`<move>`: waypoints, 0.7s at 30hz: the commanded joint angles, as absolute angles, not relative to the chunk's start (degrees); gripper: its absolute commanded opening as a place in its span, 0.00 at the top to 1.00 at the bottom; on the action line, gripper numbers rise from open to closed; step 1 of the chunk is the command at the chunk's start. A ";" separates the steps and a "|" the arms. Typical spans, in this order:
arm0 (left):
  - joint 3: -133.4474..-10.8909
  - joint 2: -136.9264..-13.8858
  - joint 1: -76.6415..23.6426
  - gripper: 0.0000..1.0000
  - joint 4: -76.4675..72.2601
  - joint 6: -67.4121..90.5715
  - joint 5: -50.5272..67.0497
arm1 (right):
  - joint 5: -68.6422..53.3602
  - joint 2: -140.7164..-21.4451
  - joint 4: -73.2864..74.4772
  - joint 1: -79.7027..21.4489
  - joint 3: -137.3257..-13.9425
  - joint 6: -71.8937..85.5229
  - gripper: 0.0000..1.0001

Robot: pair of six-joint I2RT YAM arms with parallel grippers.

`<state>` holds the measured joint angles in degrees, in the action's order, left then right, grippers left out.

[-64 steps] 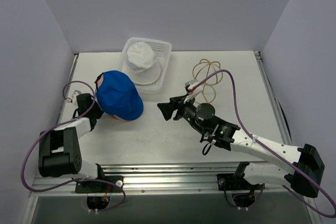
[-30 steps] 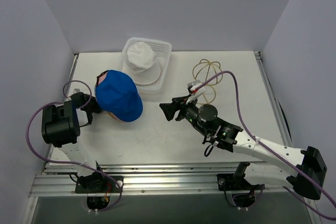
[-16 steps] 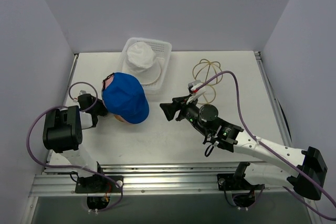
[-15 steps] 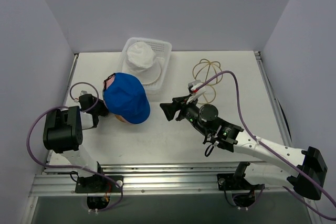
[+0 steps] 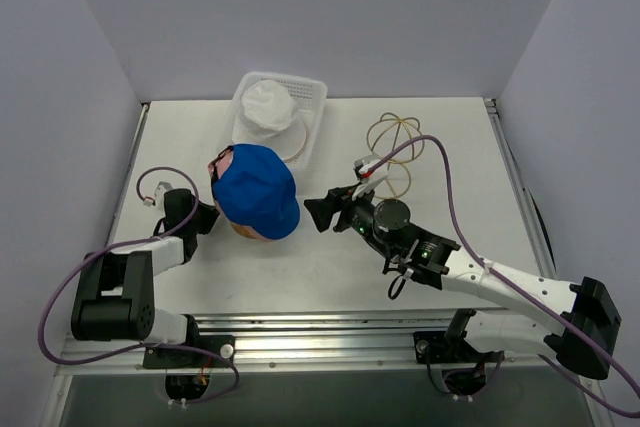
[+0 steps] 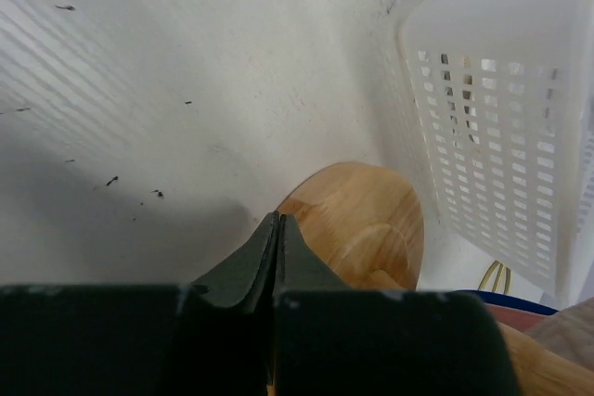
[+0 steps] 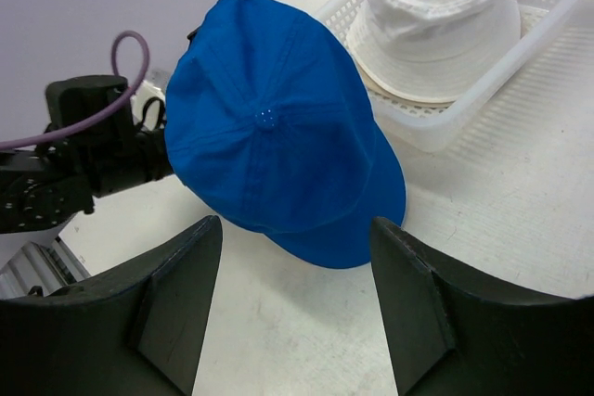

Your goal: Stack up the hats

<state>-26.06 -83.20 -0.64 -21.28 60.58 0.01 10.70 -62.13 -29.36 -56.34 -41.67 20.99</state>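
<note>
The royal blue cap (image 5: 256, 190) sits on top of a pink cap, of which only an edge (image 5: 216, 161) shows, over a round wooden base (image 6: 357, 227). An off-white floppy hat (image 5: 268, 107) lies in the white mesh basket (image 5: 311, 107). My left gripper (image 5: 207, 215) is shut with nothing between its jaws, low on the table, its tip (image 6: 277, 221) at the wooden base's rim. My right gripper (image 5: 318, 211) stands open just right of the blue cap (image 7: 278, 136), the cap's peak in front of the gap (image 7: 297, 275); it touches nothing.
A gold wire dome frame (image 5: 394, 140) lies on the table behind the right arm. The basket (image 7: 483, 113) stands right behind the blue cap, close to it. Pale grey walls close in the table on the left, back and right.
The blue cap with what is under it has slid to the right, toward the right gripper, and my shut left gripper has followed it. The right arm has hardly moved.
</note>
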 commanded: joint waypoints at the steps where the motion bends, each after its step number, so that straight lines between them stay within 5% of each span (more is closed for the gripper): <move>1: -26.28 -76.66 -0.26 0.98 -14.87 58.72 -6.84 | 11.78 -63.98 -31.82 -56.25 -42.63 21.18 0.40; 6: -30.66 -66.55 3.16 0.96 -1.86 56.34 -13.26 | 11.78 -66.00 -31.82 -56.25 -43.33 21.18 0.40; 9: -33.82 -61.45 4.56 0.87 3.59 54.32 -13.89 | 12.22 -67.32 -32.08 -56.16 -43.94 21.10 0.40; 14: -43.05 -58.01 4.13 0.81 5.88 43.17 -4.24 | 12.48 -72.94 -32.78 -56.42 -46.31 20.39 0.40; 17: -49.03 -59.23 2.91 0.65 7.81 38.42 2.27 | 12.83 -76.11 -33.05 -56.78 -48.16 19.95 0.40; 21: -55.01 -61.96 0.71 0.64 12.65 35.69 2.02 | 12.83 -79.01 -33.40 -56.87 -49.92 19.95 0.40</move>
